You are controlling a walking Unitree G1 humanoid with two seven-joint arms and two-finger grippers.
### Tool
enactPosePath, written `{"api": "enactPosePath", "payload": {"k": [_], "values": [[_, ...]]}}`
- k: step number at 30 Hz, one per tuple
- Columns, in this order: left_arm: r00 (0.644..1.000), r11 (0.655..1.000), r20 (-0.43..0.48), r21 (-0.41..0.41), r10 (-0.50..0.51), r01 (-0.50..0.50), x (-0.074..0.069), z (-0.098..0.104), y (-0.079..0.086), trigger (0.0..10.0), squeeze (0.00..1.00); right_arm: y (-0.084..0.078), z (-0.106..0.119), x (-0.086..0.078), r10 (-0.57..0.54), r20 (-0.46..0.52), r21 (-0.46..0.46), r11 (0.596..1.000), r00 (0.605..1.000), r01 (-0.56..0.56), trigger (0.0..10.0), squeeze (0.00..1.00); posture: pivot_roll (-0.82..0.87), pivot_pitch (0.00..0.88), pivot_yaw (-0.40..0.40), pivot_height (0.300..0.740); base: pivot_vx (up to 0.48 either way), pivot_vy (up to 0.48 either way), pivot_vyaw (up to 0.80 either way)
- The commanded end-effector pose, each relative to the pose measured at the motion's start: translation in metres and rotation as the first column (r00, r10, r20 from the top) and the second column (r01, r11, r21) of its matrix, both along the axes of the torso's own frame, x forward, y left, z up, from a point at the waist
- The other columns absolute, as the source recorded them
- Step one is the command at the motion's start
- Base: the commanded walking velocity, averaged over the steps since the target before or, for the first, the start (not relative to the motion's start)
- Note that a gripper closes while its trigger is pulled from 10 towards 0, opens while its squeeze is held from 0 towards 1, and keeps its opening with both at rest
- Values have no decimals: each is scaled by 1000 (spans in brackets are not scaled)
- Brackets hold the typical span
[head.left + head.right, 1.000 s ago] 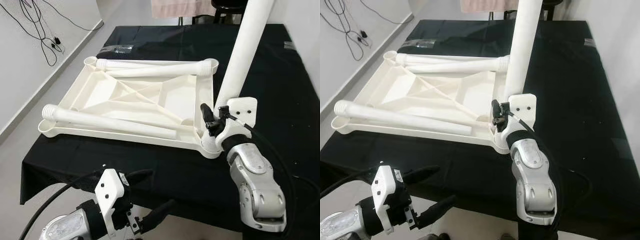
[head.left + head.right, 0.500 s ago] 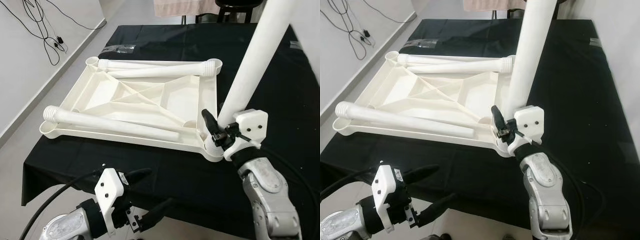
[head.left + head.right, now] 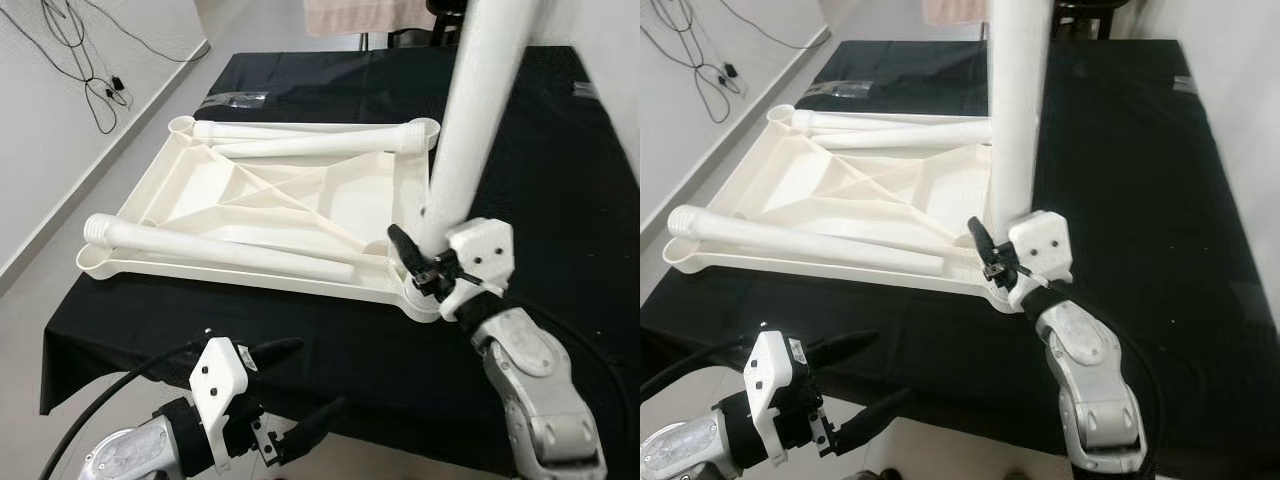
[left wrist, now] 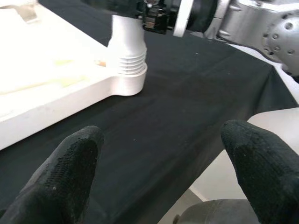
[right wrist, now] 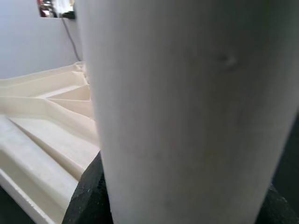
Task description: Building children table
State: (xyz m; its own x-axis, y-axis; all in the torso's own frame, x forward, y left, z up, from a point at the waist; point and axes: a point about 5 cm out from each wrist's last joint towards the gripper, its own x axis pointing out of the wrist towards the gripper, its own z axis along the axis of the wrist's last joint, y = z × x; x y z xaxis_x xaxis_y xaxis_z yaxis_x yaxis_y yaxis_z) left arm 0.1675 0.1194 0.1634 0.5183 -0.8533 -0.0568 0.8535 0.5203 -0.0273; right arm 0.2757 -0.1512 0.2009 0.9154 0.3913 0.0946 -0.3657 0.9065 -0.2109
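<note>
A white plastic table top lies upside down on the black-covered table. One loose white leg rests along its near side and two more lie along the far side. A fourth leg stands nearly upright, its threaded end in the near right corner socket. My right gripper is shut on this leg just above the socket, and the leg looms close in the right wrist view. My left gripper hangs open below the table's front edge.
A strip of clear tape lies on the cloth beyond the table top. Black cables hang on the white wall at the left. A chair with a pale cloth stands past the far edge. Bare black cloth stretches to the right.
The held leg, which leaned towards the right half a second ago, has swung closer to upright. My right gripper has shifted slightly left with it. The left gripper has stayed put.
</note>
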Motion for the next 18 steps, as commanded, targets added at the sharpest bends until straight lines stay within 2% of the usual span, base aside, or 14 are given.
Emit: {"api": "enactPosePath", "payload": {"k": [1, 13, 16, 17, 18], "values": [[1000, 1000, -11, 30, 1, -1, -2, -4, 2, 10000, 0, -8, -50, 4, 3, -301, 29, 1000, 954, 6, 10000, 0, 4, 229, 89, 740, 0, 0, 0], [1000, 1000, -11, 27, 6, -5, -3, -4, 1, 10000, 0, -12, -53, 14, 74, -348, 80, 996, 935, -49, 10000, 0, 16, 224, 80, 740, 0, 0, 0], [1000, 1000, -11, 28, 7, -6, -3, -4, 1, 10000, 0, -13, -56, 15, 54, -356, 71, 997, 933, -31, 10000, 0, 18, 223, 81, 740, 0, 0, 0], [1000, 1000, -11, 30, 6, -6, -4, -4, 1, 10000, 0, -16, -59, 15, -52, -356, 40, 997, 933, 70, 10000, 0, 19, 222, 82, 740, 0, 0, 0], [1000, 1000, -11, 30, 6, -6, -4, -4, 1, 10000, 0, -16, -59, 15, -52, -356, 40, 997, 933, 70, 10000, 0, 19, 222, 82, 740, 0, 0, 0]]}}
